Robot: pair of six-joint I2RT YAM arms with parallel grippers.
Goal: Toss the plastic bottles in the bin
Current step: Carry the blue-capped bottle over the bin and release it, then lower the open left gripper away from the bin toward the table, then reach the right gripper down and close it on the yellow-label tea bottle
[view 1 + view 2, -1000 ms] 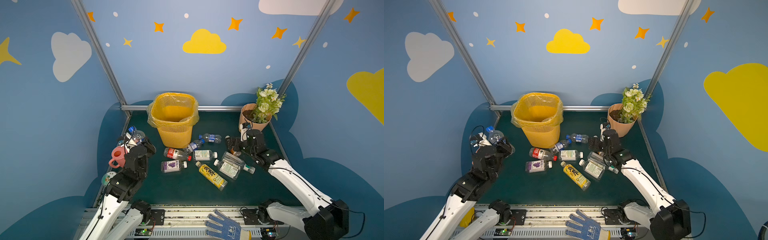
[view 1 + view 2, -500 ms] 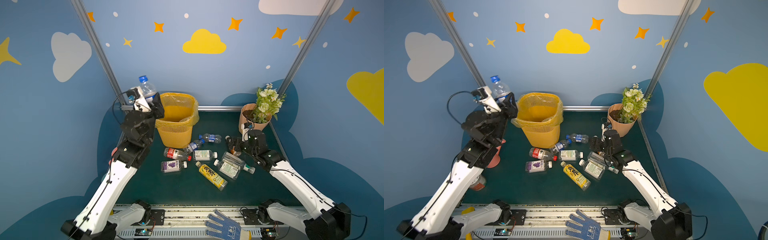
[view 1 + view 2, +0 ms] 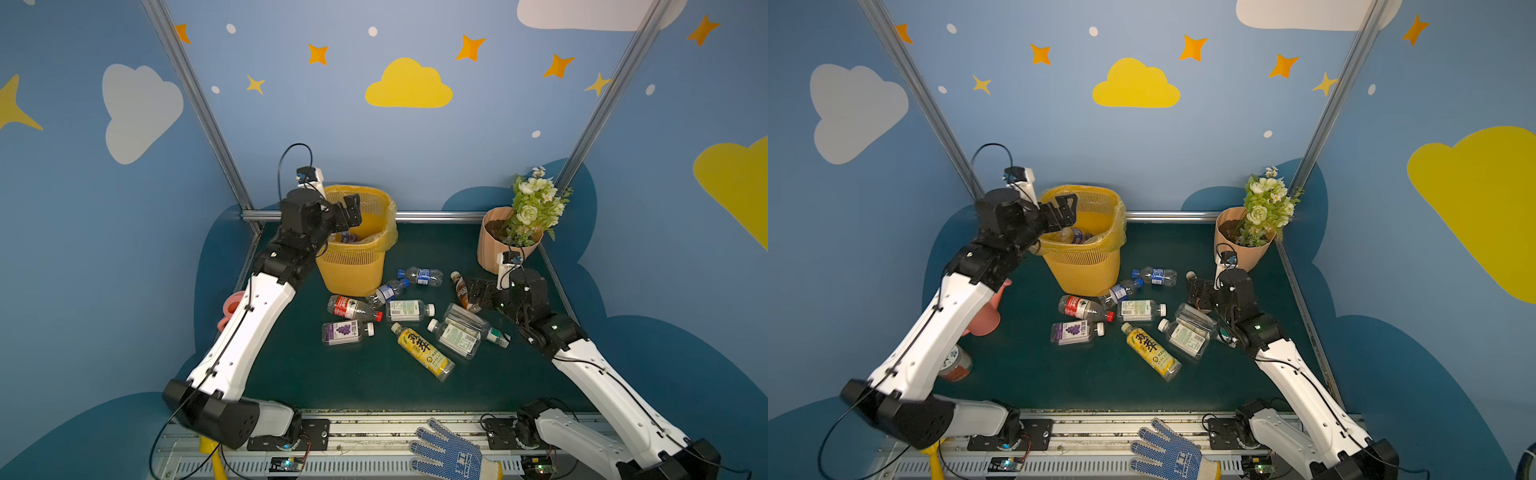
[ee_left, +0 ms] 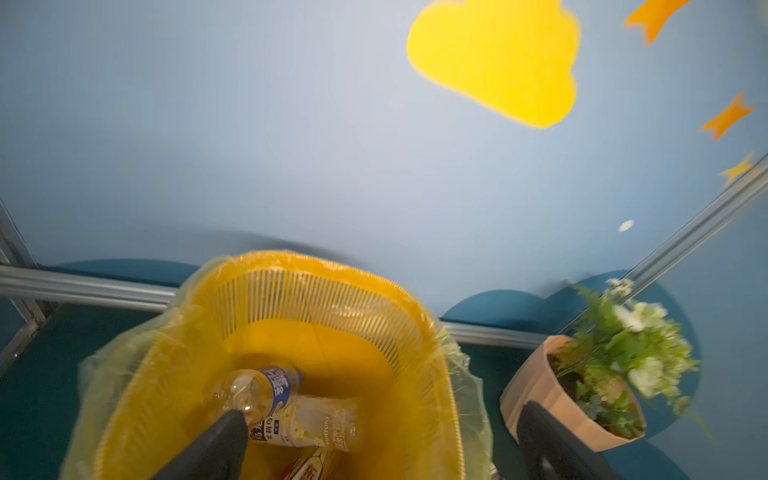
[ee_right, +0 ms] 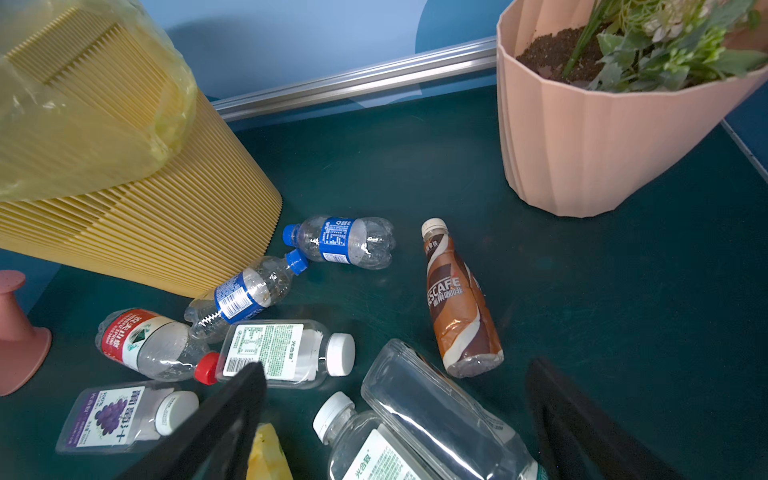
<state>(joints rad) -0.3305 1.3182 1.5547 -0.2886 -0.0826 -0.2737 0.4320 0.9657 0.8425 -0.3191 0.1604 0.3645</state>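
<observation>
Left gripper (image 3: 347, 217) hangs over the mouth of the bin (image 3: 353, 270), jaws spread wide and empty. That spot looks chosen so a dropped bottle lands inside the liner. A blue-label bottle (image 4: 266, 388) lies in the bin against a white-label bottle (image 4: 309, 424). Right gripper (image 5: 397, 368) hovers well above the pile, jaws wide, gripping nothing. It is nearest the brown coffee bottle (image 5: 457, 299) and a clear square bottle (image 5: 428, 399), likely its next pick. About nine plastic bottles (image 3: 409, 311) lie flat on the dark green mat (image 3: 374, 386), bunched between the bin and the flower pot (image 3: 496, 253), among them the yellow-label bottle (image 3: 422, 349). Pink watering can (image 3: 229, 306) at the mat's left edge. Blue walls with clouds and stars, aluminium frame posts, a knit glove (image 3: 449, 455) on the front rail
</observation>
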